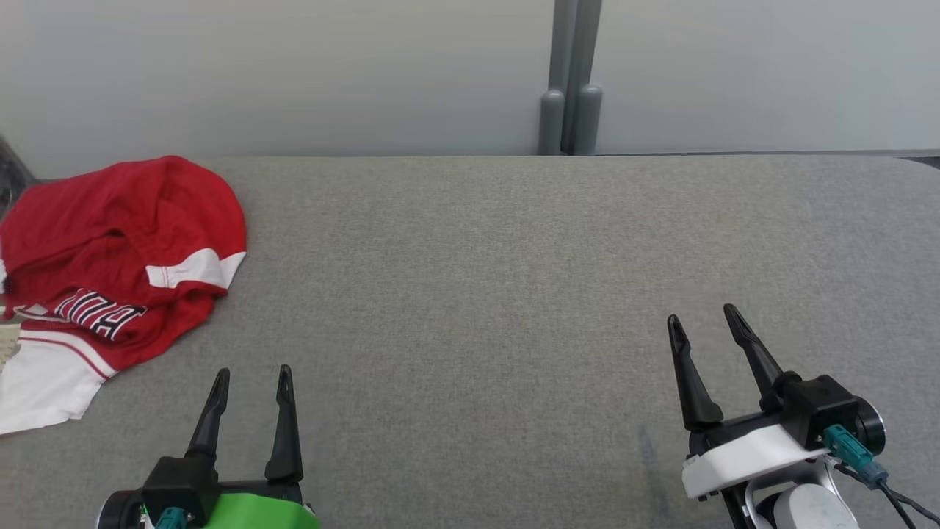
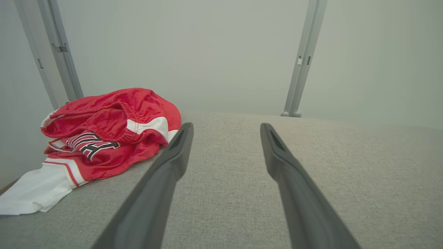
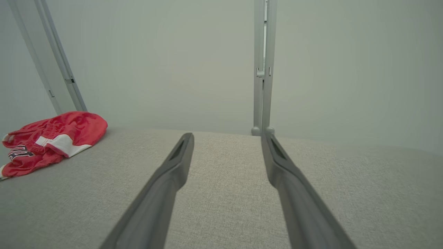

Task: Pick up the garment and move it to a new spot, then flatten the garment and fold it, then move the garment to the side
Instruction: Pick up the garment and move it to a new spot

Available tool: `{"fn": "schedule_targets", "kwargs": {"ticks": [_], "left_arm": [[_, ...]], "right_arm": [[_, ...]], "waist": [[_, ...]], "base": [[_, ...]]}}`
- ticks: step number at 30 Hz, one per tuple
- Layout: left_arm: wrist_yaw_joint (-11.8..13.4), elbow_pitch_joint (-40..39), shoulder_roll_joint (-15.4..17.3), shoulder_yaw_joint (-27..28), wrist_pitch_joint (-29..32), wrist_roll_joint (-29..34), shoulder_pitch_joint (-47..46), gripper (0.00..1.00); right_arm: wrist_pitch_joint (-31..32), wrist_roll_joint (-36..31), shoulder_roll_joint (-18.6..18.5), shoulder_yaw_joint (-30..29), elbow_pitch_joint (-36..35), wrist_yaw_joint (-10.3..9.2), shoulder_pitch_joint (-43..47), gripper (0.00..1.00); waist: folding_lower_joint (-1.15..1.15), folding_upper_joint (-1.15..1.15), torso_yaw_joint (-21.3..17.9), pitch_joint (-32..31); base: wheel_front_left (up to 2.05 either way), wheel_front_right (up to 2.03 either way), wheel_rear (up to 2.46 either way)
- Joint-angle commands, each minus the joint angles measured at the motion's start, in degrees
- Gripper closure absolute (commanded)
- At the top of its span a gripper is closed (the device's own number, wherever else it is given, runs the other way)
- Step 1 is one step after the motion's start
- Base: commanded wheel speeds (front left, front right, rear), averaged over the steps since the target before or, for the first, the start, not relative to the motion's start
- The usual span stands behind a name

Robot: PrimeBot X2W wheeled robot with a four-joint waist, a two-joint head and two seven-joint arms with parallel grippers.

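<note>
One crumpled garment (image 1: 125, 213), one grey table (image 1: 477, 294), two pincers: left pincer (image 1: 253, 369), right pincer (image 1: 702, 314).

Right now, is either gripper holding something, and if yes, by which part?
Nothing is held. The left gripper and the right gripper are both open and empty; the garment lies on the grey surface, apart from both.

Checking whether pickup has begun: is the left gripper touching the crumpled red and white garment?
No, the left gripper stands open, with bare grey fabric surface between it and the crumpled red and white garment.

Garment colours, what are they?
The garment is red with white panels; clearest in the left wrist view.
</note>
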Motion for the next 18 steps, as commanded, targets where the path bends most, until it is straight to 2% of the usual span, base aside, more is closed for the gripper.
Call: {"fn": "schedule_targets", "kwargs": {"ticks": [1,10,18], "left_arm": [[0.2,-0.1,0.1,0.0,-0.1,0.4,-0.7,0.0],[0.5,-0.2,0.5,0.9,-0.1,-0.1,-0.3,0.0],[0.8,-0.6,0.6,1.4,-0.1,-0.5,1.0,0.0]], "right_arm": [[-0.2,0.2,-0.2,-0.1,-0.3,0.02,0.5,0.0],[-0.1,0.4,-0.2,0.4,-0.3,0.02,0.2,0.0],[-0.1,0.4,-0.2,1.8,0.0,0.01,-0.4,0.0]], "waist": [[0.0,0.3,3.1,0.3],[0.0,0.3,12.8,0.7],[0.0,0.3,18.9,1.1]], "base": [[0.0,0.0,0.0],[0.0,0.0,0.0],[0.0,0.0,0.0]]}}
